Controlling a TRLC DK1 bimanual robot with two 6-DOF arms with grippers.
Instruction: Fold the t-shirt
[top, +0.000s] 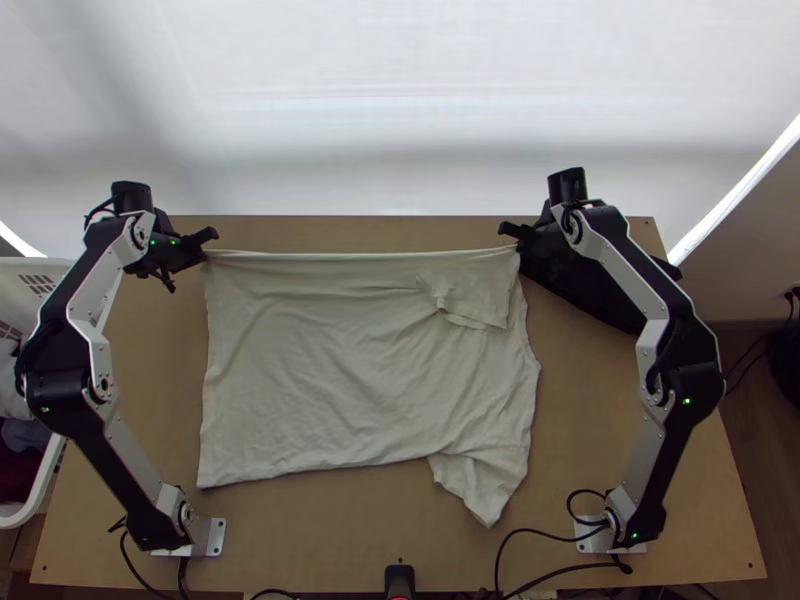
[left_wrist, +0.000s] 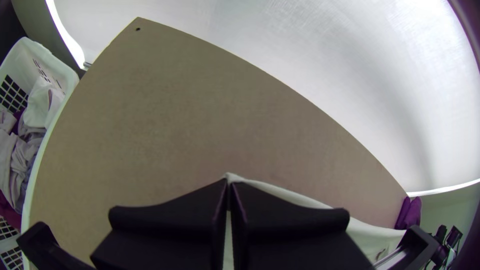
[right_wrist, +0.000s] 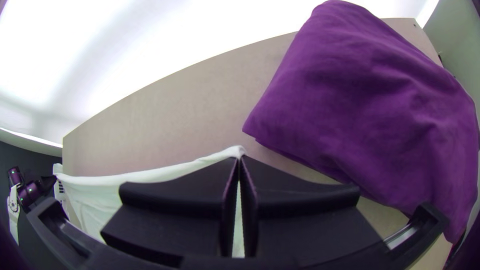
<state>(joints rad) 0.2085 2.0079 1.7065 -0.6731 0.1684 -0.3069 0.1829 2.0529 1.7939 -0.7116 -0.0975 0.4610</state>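
Observation:
In the top view a cream t-shirt lies mostly spread, its far edge stretched straight between both grippers. One sleeve rests on top near the far right; another part sticks out at the near right. My left gripper is at the shirt's far left corner, my right gripper at its far right corner. From the left wrist, my left gripper is shut on the corner of the shirt. The right wrist view has my right gripper shut on the other corner of the shirt.
A folded purple cloth lies on the table beside my right gripper, dark under the right arm in the top view. A white basket with clothes stands off the table's left side. Cables run along the near edge.

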